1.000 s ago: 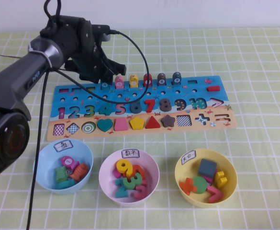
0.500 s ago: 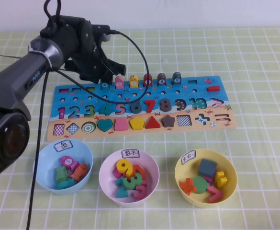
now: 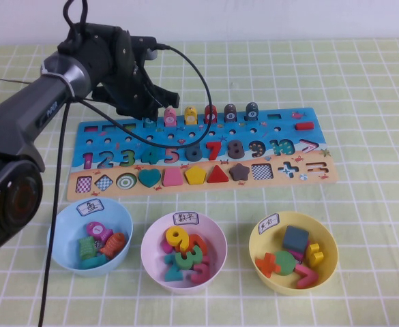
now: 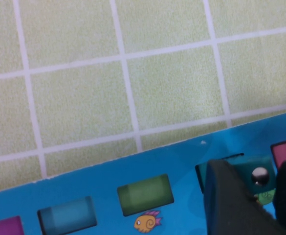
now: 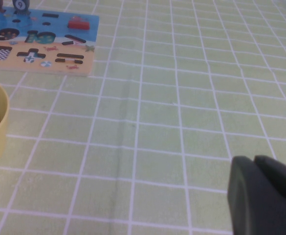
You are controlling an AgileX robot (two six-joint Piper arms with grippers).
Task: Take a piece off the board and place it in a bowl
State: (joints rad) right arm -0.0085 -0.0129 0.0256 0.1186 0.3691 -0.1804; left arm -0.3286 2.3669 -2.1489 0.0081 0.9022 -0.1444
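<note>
Teal rounded piece [image 4: 254, 172] between left gripper [image 4: 253, 205] fingers

Counter [image 3: 363, 88]: covered by a green cloth with a white grid. Pink bowl [image 3: 183, 251] sits near the front edge at centre, white label on its far rim, holding coloured number pieces. Yellow bowl [image 3: 292, 261] sits toward the front right corner, also labelled, holding a grey-blue block [image 3: 295, 239], a green disc and orange, pink and yellow symbol pieces.
</note>
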